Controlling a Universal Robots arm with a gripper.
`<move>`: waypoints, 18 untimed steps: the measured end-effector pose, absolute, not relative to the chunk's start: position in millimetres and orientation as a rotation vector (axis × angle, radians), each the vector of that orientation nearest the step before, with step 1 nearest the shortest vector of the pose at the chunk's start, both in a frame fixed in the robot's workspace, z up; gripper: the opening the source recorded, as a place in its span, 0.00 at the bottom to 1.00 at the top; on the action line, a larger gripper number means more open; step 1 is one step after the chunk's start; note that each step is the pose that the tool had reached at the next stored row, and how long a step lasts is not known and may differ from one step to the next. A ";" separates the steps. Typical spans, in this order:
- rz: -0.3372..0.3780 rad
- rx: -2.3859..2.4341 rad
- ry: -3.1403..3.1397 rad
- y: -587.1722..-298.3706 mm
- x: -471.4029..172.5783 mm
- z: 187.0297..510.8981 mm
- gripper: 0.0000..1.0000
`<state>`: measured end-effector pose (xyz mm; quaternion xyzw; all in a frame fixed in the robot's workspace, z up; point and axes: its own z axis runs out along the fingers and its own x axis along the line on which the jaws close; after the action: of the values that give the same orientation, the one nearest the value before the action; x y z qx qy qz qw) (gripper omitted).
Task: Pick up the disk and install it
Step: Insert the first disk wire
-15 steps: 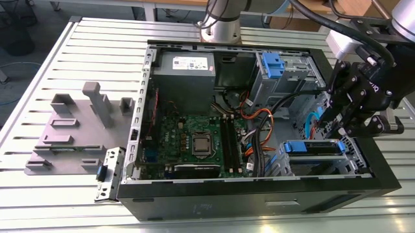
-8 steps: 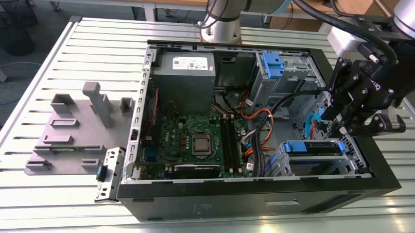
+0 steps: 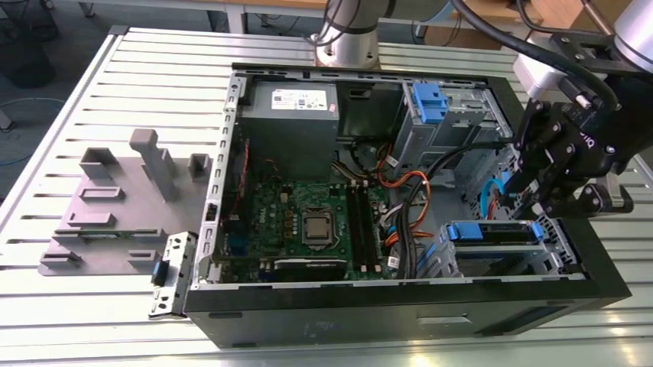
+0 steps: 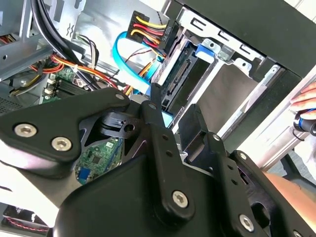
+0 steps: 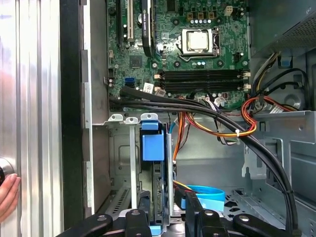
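At the corner of the open computer case [image 3: 408, 321] on the exterior view's right, the hand [image 3: 533, 214] reaches down into the silver drive cage [image 3: 505, 258]. The disk [image 3: 495, 233] sits in that cage, its blue handle end turned toward the green motherboard [image 3: 306, 222]. In the first wrist view the disk [image 5: 154, 145] stands on edge in a slot of the cage, and the hand [image 5: 163, 217] is open over the end farthest from the handle, with its black fingers apart. In the second wrist view the hand [image 4: 174, 111] shows the same open fingers, with a power plug of red, yellow and black wires [image 4: 148, 29] hanging just beyond it. A bundle of black cables [image 5: 207, 111] runs across the case between the motherboard and the cage, and a flat blue cable [image 5: 207, 192] curls on the case floor beside the disk. A grey power-supply box [image 3: 290, 115] fills the far corner of the case. The case lies on a slatted metal bench [image 3: 153, 69], with a grey fixture plate [image 3: 112, 206] beside it. A person's fingertips [image 5: 7, 195] rest at the bench edge.
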<state>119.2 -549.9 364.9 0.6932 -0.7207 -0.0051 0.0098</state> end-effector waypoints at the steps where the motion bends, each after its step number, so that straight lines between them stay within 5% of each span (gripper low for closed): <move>1: -0.016 2.164 -2.250 -549.8 119.4 364.3 0.42; 18: -0.016 2.164 -2.250 -549.8 119.6 358.7 0.42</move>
<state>119.6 -549.8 358.7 0.6932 -0.7207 -0.0051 0.0099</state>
